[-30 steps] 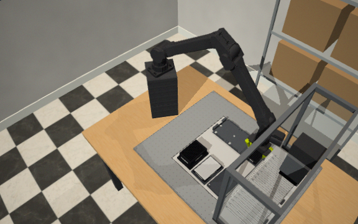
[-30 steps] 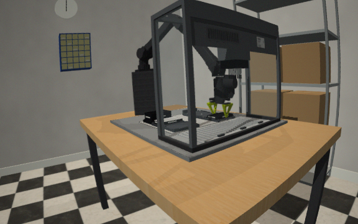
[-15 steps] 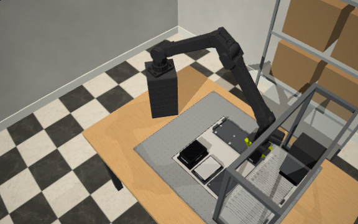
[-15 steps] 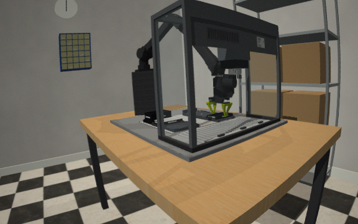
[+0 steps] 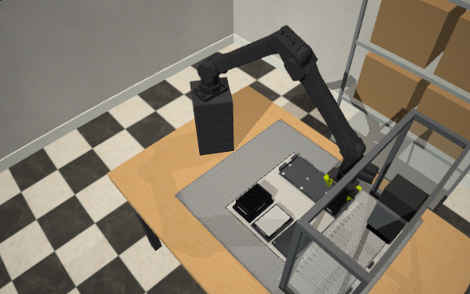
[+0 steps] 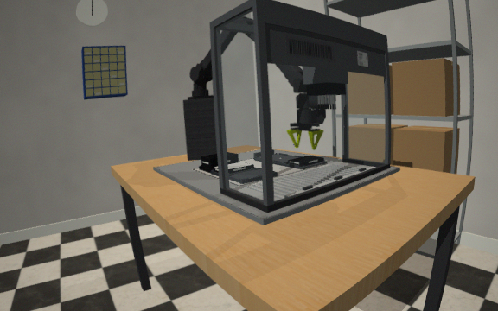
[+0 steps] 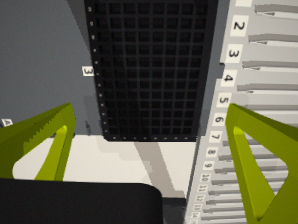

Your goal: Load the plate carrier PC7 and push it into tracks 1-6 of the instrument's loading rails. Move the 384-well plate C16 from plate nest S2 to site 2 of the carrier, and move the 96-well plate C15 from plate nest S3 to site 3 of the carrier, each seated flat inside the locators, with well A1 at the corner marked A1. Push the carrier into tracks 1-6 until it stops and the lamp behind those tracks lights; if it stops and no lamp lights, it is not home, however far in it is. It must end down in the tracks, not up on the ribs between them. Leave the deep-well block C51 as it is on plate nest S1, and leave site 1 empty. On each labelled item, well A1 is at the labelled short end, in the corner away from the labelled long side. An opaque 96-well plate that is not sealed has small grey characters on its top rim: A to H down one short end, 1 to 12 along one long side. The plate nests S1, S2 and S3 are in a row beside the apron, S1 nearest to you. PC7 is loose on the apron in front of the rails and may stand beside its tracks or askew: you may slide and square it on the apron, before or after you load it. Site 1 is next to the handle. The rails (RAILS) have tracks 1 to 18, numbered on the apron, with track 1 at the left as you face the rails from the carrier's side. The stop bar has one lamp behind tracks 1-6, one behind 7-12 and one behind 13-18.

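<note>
In your top view, the deep-well block [image 5: 254, 200] sits just below the scene's centre, with a pale plate [image 5: 272, 220] just beside it at its 5 o'clock. At 3 o'clock of these lies the carrier [image 5: 305, 176]. Further right, the gripper [image 6: 305, 138] hangs released, jaws spread wide, gripping nothing. Below it a dark plate [image 7: 149, 63] rests on the carrier, beside the numbered tracks [image 7: 234, 56].
</note>
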`<state>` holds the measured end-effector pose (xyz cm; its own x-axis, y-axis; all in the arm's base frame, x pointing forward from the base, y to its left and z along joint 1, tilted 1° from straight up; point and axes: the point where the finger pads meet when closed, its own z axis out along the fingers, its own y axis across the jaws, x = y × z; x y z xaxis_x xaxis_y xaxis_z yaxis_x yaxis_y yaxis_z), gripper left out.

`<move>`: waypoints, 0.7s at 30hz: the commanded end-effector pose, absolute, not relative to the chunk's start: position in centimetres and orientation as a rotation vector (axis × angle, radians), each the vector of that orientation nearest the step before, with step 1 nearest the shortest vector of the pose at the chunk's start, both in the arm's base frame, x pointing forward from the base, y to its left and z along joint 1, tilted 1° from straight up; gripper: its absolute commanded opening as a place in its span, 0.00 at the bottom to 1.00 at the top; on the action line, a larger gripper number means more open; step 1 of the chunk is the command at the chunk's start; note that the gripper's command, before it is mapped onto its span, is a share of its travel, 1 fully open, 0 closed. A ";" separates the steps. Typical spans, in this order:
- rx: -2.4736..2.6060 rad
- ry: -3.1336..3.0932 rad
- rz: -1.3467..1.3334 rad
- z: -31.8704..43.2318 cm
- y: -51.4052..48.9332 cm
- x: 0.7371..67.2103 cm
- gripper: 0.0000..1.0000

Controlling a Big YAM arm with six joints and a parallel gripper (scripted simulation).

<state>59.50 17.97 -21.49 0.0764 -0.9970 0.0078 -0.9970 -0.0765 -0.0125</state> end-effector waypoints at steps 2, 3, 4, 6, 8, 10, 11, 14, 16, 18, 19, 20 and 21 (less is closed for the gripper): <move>-2.262 2.108 -0.062 -17.2 19.0 61.4 0.96; -2.260 2.107 -0.063 -16.8 19.0 61.5 0.96; -2.269 2.114 -0.054 -16.9 18.8 60.9 0.96; -2.273 2.116 -0.051 -16.3 18.8 60.6 0.96; -2.254 2.099 -0.072 -15.2 19.2 62.0 0.96; -2.271 2.106 -0.056 -16.9 18.7 61.3 0.96; -2.271 2.106 -0.056 -16.9 18.7 61.3 0.96; -2.251 2.174 -0.029 -19.1 16.8 59.7 1.00; -2.244 2.120 -0.069 -16.1 15.9 60.8 1.00; -2.244 2.121 -0.070 -16.2 14.7 60.3 1.00; -2.245 2.121 -0.070 -16.2 14.0 60.1 1.00; -2.245 2.122 -0.070 -16.2 13.4 59.8 1.00; -2.245 2.122 -0.071 -16.3 12.7 59.6 1.00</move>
